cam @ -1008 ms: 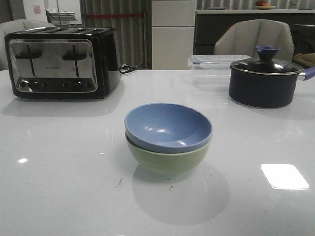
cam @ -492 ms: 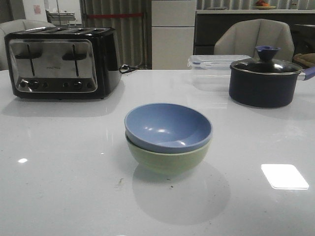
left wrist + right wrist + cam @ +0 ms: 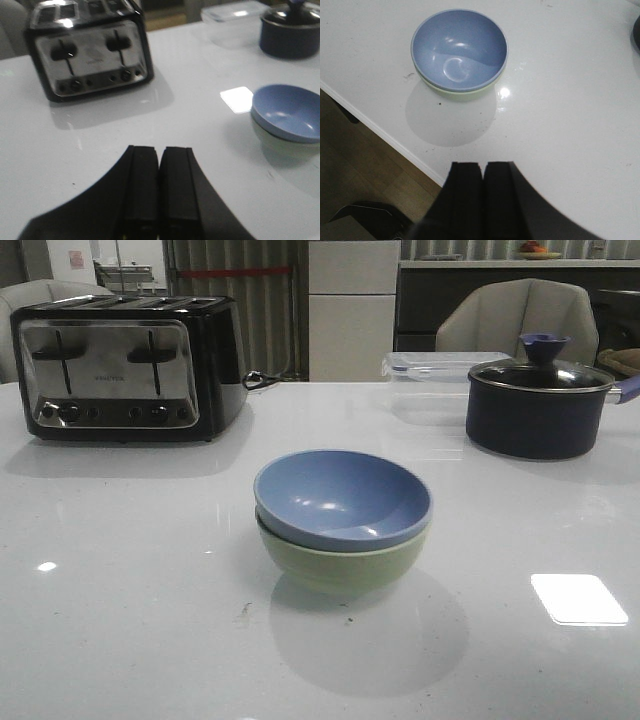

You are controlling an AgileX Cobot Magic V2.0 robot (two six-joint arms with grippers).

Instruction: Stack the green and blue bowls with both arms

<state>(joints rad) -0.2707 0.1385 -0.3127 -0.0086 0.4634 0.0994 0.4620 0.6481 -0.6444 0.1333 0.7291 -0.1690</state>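
Note:
The dusty blue bowl (image 3: pixel 342 497) sits nested inside the pale green bowl (image 3: pixel 340 565) at the middle of the white table. The stack also shows in the left wrist view, blue bowl (image 3: pixel 286 112) over green bowl (image 3: pixel 272 142), and in the right wrist view, blue bowl (image 3: pixel 459 49) over green rim (image 3: pixel 457 93). My left gripper (image 3: pixel 160 150) is shut and empty, well away from the stack. My right gripper (image 3: pixel 482 166) is shut and empty, above the table's front edge, apart from the bowls. Neither arm shows in the front view.
A black and silver toaster (image 3: pixel 125 368) stands at the back left. A dark lidded pot (image 3: pixel 538 403) and a clear plastic box (image 3: pixel 432 377) stand at the back right. The table's front edge (image 3: pixel 385 135) with floor beyond shows in the right wrist view.

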